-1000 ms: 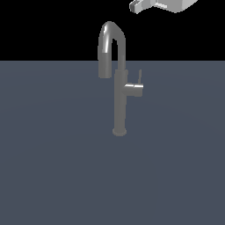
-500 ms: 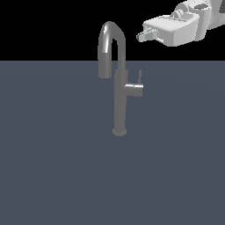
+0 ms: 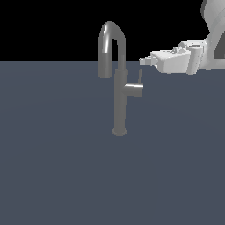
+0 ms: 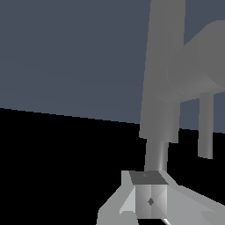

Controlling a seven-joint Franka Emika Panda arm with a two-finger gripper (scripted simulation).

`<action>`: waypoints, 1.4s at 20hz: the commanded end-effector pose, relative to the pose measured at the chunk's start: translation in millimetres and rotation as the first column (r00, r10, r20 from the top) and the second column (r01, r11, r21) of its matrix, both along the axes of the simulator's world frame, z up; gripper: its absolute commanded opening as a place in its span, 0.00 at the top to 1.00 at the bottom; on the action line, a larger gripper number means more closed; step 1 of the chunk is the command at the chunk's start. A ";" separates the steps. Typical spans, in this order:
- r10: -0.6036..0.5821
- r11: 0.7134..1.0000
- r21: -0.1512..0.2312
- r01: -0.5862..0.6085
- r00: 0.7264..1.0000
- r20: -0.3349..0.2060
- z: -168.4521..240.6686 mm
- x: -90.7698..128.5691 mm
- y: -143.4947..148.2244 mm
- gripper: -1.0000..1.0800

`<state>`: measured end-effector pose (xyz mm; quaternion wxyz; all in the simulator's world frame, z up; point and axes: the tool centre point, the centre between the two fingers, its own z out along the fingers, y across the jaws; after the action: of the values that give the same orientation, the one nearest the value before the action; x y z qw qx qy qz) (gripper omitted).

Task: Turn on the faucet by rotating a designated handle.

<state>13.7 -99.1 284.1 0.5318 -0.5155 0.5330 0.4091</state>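
The biggest change is the arm's: 1 second ago only a corner of it showed at the top edge of the exterior view, half a second ago it hung level with the crown of the spout, and now it has come down and in from the exterior view's right, so that the pincer (image 3: 144,62) reaches toward the faucet (image 3: 119,101) with its tip just beside the upper end of the thin lever. From this I judge that the approach is nearly over and the contact not yet made; the faucet itself looks the same in all 3 exterior pictures, so no turning has begun. Whether the tip already touches the lever cannot be told from the exterior view, since depth is hidden there. The wrist view shows the column and the side cylinder looming close ahead of the pincer (image 4: 149,193), whose fingers appear drawn together into 1 block with no gap visible, so I take it as clenched on nothing, set to push rather than to clasp. The faucet stands upright near the middle of the dark slate counter (image 3: 52,176), a tall slim grey metal column on a small round base, topped by a hooked gooseneck spout that curls toward the exterior view's left. Smallest is the handle (image 3: 134,89): a short grey cylinder jutting from the column toward the exterior view's right, with a thin rod rising from its end.
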 end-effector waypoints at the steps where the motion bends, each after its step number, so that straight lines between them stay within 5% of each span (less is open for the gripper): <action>1: -0.042 0.998 0.042 0.043 0.999 -0.034 -12.3 1.0 -0.9 1.00; 10: -0.114 0.985 0.114 0.125 0.988 -0.102 -36.4 0.7 0.0 1.00; 20: -0.113 0.986 0.115 0.124 0.988 -0.101 -36.1 0.7 0.7 1.00; 28: -0.113 0.986 0.115 0.124 0.988 -0.101 -25.8 -21.8 6.7 1.00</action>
<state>-3.7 -93.6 256.3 0.5597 -0.4297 0.5616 0.4321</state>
